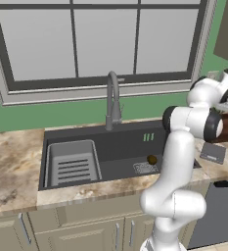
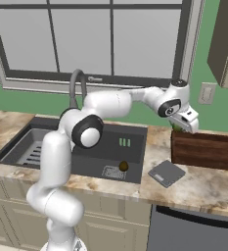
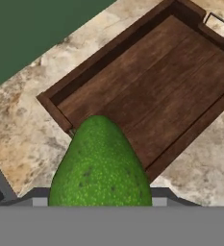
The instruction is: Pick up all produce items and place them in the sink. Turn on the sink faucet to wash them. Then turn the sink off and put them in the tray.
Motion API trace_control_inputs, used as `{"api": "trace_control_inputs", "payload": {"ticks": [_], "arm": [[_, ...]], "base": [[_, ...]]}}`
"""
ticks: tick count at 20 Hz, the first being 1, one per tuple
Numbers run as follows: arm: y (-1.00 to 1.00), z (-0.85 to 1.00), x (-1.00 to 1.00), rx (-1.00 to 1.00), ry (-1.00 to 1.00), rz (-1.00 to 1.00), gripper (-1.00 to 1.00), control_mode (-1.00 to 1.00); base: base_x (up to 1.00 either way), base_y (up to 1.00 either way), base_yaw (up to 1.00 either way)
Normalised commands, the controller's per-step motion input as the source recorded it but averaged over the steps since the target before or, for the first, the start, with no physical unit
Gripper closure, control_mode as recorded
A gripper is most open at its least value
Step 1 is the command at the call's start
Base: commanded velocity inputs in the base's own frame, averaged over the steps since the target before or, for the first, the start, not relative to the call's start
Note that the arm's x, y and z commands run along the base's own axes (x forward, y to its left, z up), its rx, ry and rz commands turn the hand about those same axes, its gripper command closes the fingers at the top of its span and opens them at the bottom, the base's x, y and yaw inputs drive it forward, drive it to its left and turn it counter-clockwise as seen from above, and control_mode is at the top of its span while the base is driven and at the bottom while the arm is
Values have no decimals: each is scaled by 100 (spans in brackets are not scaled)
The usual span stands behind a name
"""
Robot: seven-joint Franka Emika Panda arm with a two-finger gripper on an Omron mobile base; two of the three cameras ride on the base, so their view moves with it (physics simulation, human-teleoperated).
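Gripper (image 2: pixel 180 126) closed on green item (image 3: pixel 100 166), held above left end of tray (image 3: pixel 152 91), over the near-left rim. Tray on counter (image 2: pixel 203 184) right of sink (image 2: pixel 130 159), well apart from it. Brown item (image 2: pixel 124 166) down in sink, just beside drain grate (image 2: pixel 110 172) at its back right corner. Faucet (image 1: pixel 112 98) upright behind sink, under window (image 1: pixel 101 39). Ribbed rack (image 1: pixel 72 164) in sink's left half. Flat grey square (image 2: pixel 167 173) on counter between sink and tray.

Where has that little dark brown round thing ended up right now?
The dark brown produce item lies in the sink, at the back corner of the square drain grate, near the three green marks; the right base view shows it there too.
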Motion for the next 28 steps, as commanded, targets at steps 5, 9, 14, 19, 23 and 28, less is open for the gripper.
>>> {"api": "trace_control_inputs", "payload": {"ticks": [5,9,14,19,23,28], "arm": [[0,-26,0,-8,-8,0,100,-100],[0,-14,3,-7,-11,0,100,-100],[-1,-20,11,-9,-11,0,100,-100],[-12,-15,2,-6,-6,0,100,-100],[-24,-11,11,0,0,0,100,-100],[-20,-15,22,0,8,0,100,-100]], "base": [[0,0,0],[0,0,0],[0,0,0],[0,0,0],[0,0,0],[0,0,0]]}}
